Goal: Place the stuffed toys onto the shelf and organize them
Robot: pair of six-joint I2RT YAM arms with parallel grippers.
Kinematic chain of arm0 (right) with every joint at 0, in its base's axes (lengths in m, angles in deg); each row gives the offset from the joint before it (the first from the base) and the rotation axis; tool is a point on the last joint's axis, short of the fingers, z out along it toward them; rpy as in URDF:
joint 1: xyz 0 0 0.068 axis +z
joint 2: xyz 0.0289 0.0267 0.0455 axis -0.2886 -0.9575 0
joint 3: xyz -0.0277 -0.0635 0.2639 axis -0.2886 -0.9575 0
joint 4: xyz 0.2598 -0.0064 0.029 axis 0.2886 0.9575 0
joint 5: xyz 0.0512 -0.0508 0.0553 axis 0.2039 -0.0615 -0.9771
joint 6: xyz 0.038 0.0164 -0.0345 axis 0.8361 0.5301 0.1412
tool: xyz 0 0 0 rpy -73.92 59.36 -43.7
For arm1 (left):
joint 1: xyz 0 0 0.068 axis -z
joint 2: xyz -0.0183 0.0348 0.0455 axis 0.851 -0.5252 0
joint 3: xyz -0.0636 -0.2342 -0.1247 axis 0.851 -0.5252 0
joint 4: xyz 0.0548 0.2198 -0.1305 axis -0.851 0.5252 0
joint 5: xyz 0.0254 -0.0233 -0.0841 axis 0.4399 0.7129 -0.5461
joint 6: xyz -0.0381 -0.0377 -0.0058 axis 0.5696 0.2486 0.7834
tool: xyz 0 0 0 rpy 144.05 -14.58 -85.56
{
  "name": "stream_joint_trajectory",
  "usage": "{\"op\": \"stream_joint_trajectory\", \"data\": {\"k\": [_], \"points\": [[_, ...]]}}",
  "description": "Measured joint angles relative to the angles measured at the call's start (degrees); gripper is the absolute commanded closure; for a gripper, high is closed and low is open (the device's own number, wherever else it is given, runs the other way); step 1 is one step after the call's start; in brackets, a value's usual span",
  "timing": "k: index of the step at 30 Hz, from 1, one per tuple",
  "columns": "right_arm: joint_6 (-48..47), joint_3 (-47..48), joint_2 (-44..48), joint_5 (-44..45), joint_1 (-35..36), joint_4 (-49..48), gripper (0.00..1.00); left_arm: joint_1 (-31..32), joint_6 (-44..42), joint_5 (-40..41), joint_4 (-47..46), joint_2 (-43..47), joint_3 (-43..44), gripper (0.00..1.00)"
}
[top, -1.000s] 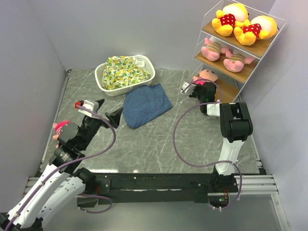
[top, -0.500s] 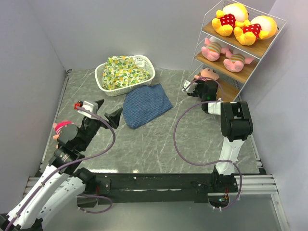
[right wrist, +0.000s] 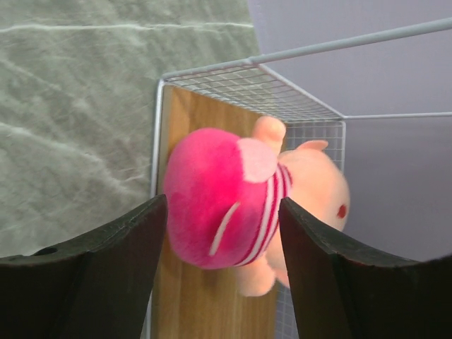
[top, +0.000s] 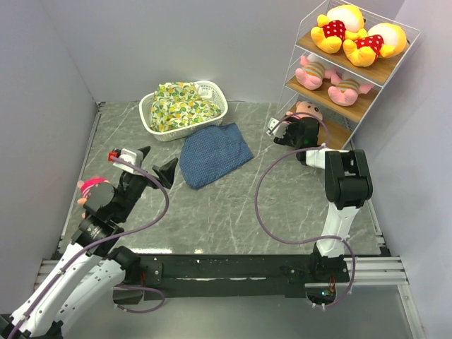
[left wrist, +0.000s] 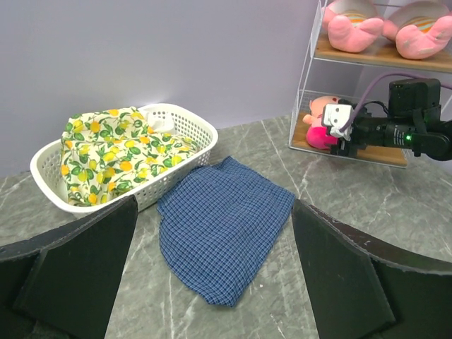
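The shelf (top: pixel 367 107) stands in the upper right of the overhead view, against the right wall. Six stuffed toys show in all, five of them at the shelf. Two yellow bears (top: pixel 337 28) (top: pixel 378 41) lie side by side on the top board. Two pink striped piglets (top: pixel 312 73) (top: pixel 346 90) lie on the middle board. The released doll (top: pixel 305 109), in a pink striped top, is at the open left end of the bottom board.

The right pincer (right wrist: pixel 222 212) is open around that doll. In the right wrist view its two dark fingers (right wrist: pixel 106 261) stand open on either side of the toy, which lies over the wooden board inside the wire frame. The second doll (top: pixel 90 188) sits at the left edge of the overhead view, tucked against the left arm and partly hidden by it, well apart from the shelf.

The left pincer (top: pixel 157 163) hangs over the grey marbled surface (top: pixel 247 205) with its fingers spread wide and nothing between them.

One blue checked cloth (top: pixel 212 154) lies flat just to the right of that pincer, between it and the shelf. Above the cloth and touching its top edge is one white basket (top: pixel 145 114), holding one floral cloth bundle (top: pixel 180 104). A purple cable loops from each arm.
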Motion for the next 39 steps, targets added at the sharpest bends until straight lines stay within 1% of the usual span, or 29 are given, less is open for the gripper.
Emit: {"op": "stream_joint_trajectory", "data": {"k": [3,5,6,7,9,16,19,20,22,23,25,26,32,39], "points": [[0.07,1.09,-0.02,-0.22,0.00,2.95,0.31,0.00,0.00,0.22,-0.09,0.17,-0.02,0.03],[-0.04,1.81,-0.02,-0.17,0.00,4.07,0.34,0.00,0.00,0.22,0.00,0.02,-0.02,0.04],[-0.11,2.25,-0.15,-0.09,0.00,4.39,0.42,0.00,0.00,0.22,0.00,-0.04,-0.02,0.04],[-0.28,2.89,-0.37,0.07,0.00,4.76,0.46,0.00,0.00,0.20,-0.02,-0.07,-0.02,0.04],[-0.61,3.72,-0.92,0.26,0.00,5.16,0.50,0.00,0.00,0.20,-0.02,-0.07,-0.02,0.04],[-1.77,5.81,-3.72,1.33,-0.07,5.92,0.51,0.00,0.00,0.24,-0.02,-0.11,-0.02,0.04],[-2.47,6.49,-4.42,1.40,-0.07,6.47,0.64,0.00,-0.02,0.24,0.02,-0.22,-0.02,0.04],[-2.71,6.78,-4.61,1.40,-0.11,6.73,0.73,0.00,0.00,0.24,0.00,-0.22,-0.02,0.04],[-3.52,7.17,-4.98,1.36,-0.22,6.80,0.81,0.00,0.00,0.24,-0.04,-0.20,-0.02,0.04],[-3.58,7.32,-5.14,1.31,-0.31,6.95,0.89,0.00,-0.02,0.24,-0.02,-0.20,-0.02,0.04],[-4.13,7.34,-5.18,1.33,-0.44,6.91,0.95,0.00,-0.02,0.24,-0.02,-0.20,-0.02,0.04],[-4.33,7.34,-5.18,1.31,-0.50,6.80,0.99,0.00,0.00,0.24,-0.02,-0.20,-0.02,0.04],[-5.70,7.32,-5.18,0.94,-0.55,6.64,1.00,0.00,-0.02,0.24,-0.02,-0.15,-0.02,0.04],[-7.58,7.17,-5.18,-2.64,-0.66,5.66,1.00,0.00,-0.02,0.24,-0.02,-0.15,-0.02,0.04]]}}
